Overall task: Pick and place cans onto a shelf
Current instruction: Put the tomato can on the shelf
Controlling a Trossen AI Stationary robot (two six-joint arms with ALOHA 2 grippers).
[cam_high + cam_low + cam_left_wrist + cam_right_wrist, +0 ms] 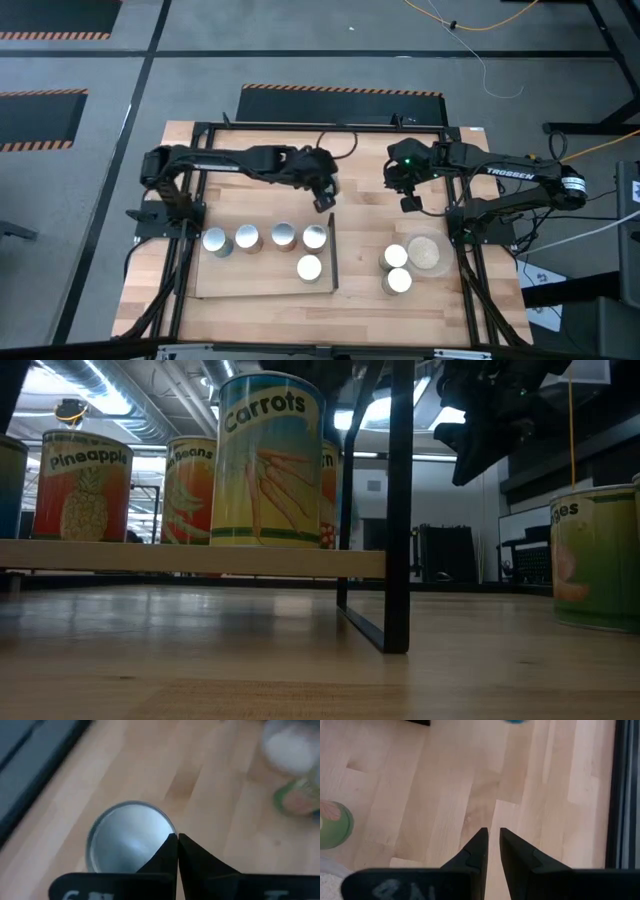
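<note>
1. Hovering above the tabletop [250, 140], the left gripper [324, 201] is clenched on the rim of a silvery-topped can [131, 836].
2. Directly below it, five cans stand upright on the shelf [215, 283], the Carrots can [268, 458] nearest the black frame [400, 510].
3. Farther off, the right gripper [409, 202] hangs nearly closed and empty above bare wood, with two cans [396, 270] beside the beige dish [425, 252].
4. These tins look rigid, smooth-sided and probably slippery; squeezing mid-wall seems safest.

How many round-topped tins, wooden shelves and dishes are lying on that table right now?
Small cylindrical tins with white round tops: 7, with 5 on the shelf and 2 beside the dish
Pale wood shelf board with black end frame: 1
Flat round beige dish: 1
Total: 9
</note>
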